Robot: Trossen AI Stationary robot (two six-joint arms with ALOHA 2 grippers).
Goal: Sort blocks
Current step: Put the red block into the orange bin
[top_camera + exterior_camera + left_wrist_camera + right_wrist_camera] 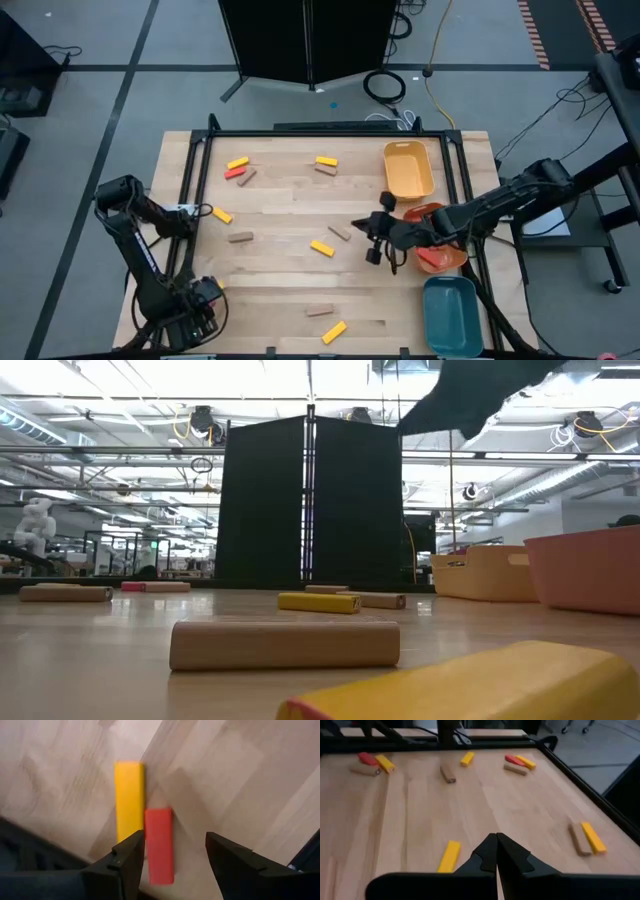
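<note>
Blocks, small flat bars of red, yellow and plain tan wood, lie scattered over a pale wooden table (280,275). Nearest, at the front edge, a yellow block (334,332) lies just in front of a tan block (320,311).

Further in, at the table's left edge, the left gripper (175,840) hovers low with its jaws apart over a red block (159,845) and a yellow block at the left edge (129,800). These two lie parallel and touch along part of their long sides. The red one sits in the gap between the fingers, close against one of them.

At mid-table the right gripper (496,837) hangs with its jaws together and holds nothing. It is just left of an orange tray (452,262). A teal tray (450,312) stands nearer on the right and a yellow tray (408,168) farther. More blocks lie along the far edge.

The step in hand looks like picking the red block with the left gripper. To do it well, the gripper likely needs to shift sideways until the red block is centred between the fingers, with the near finger clear of the yellow neighbour. Coming straight down and closing across the narrow width should lift the red one alone. If a finger lands on the seam between the two, both may be dragged or tipped.
</note>
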